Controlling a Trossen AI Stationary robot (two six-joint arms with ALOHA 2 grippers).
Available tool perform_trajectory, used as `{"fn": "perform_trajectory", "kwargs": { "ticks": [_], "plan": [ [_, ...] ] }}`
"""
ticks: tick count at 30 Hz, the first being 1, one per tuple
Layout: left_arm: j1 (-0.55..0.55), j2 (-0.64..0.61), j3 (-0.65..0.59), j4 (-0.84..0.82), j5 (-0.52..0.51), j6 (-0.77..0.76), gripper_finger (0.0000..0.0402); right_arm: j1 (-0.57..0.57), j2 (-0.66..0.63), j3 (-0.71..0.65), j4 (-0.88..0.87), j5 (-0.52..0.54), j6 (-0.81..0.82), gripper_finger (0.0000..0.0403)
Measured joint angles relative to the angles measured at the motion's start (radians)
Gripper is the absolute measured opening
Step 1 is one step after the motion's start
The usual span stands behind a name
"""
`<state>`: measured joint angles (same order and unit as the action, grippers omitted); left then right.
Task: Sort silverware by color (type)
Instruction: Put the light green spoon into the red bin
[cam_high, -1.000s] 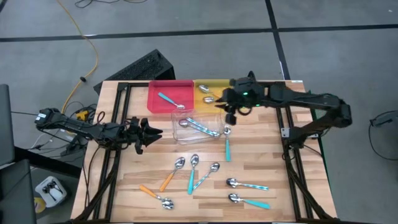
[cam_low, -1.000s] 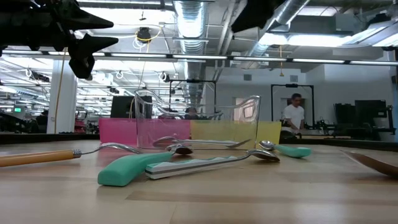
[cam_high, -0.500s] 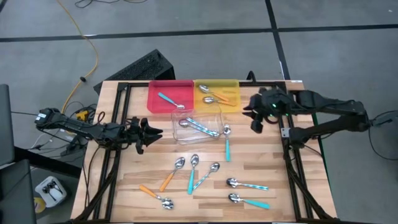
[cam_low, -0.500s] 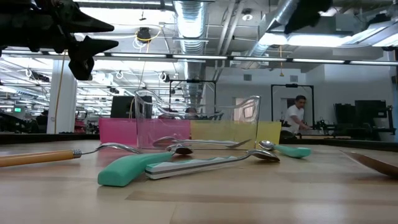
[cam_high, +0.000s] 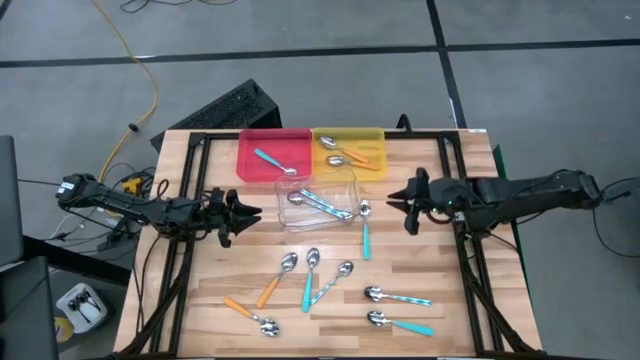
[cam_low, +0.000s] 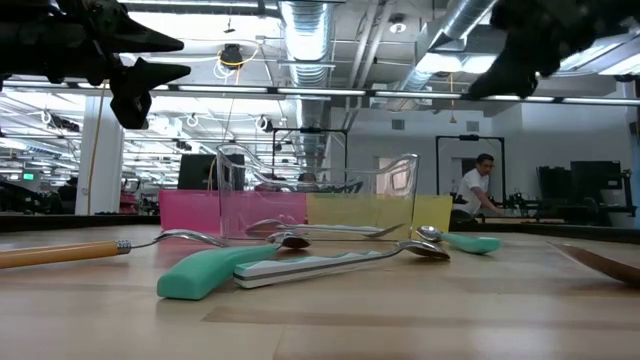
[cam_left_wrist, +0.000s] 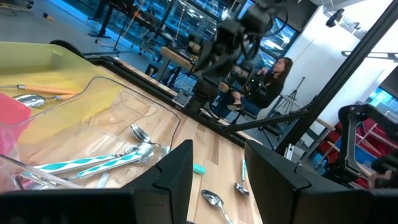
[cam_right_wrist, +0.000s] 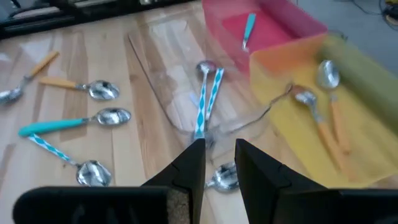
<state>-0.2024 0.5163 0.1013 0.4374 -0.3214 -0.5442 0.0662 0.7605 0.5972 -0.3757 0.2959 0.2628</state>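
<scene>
The sorting scheme reads off the trays: the red tray (cam_high: 272, 155) holds one teal spoon (cam_high: 272, 161), the yellow tray (cam_high: 349, 148) two orange spoons (cam_high: 345, 155), and the clear tray (cam_high: 318, 199) just in front of them holds pale blue striped spoons (cam_high: 322, 204), so each colour has its own bin along the table's far edge. The rest of the silverware lies loose on the table (cam_high: 443, 280): a teal spoon (cam_high: 365, 229) just beside the clear tray, a cluster of an orange one (cam_high: 276, 277), a teal one and a striped one (cam_high: 309, 276) nearer the front, another orange one (cam_high: 250, 315) at the front left, and two more at the front right (cam_high: 398, 297). The right gripper (cam_high: 412, 200) hangs above the table's right side, near the clear tray, its fingers (cam_right_wrist: 186, 169) a little apart with nothing between them, probably poised to choose the next spoon; the teal one beside the tray is closest. The left gripper (cam_high: 236, 215) waits over the left edge, also slightly parted and empty, likely kept clear so the arms do not cross.
</scene>
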Motion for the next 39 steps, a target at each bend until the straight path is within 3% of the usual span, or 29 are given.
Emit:
{"fn": "perform_trajectory", "kwargs": {
  "ticks": [10,20,39],
  "plan": [
    [0.000,0.000,0.000,0.001,-0.005,-0.001,0.0130,-0.001,0.006,-0.200,0.322,0.000,0.002,0.0113],
    [0.000,0.000,0.000,0.000,-0.008,0.000,0.0130,-0.002,0.004,-0.290,0.488,0.023,-0.008,0.0113],
    [0.000,0.000,0.000,0.000,-0.008,0.000,0.0130,-0.002,0.006,-0.292,0.506,0.024,-0.008,0.0113]
  ]
}}
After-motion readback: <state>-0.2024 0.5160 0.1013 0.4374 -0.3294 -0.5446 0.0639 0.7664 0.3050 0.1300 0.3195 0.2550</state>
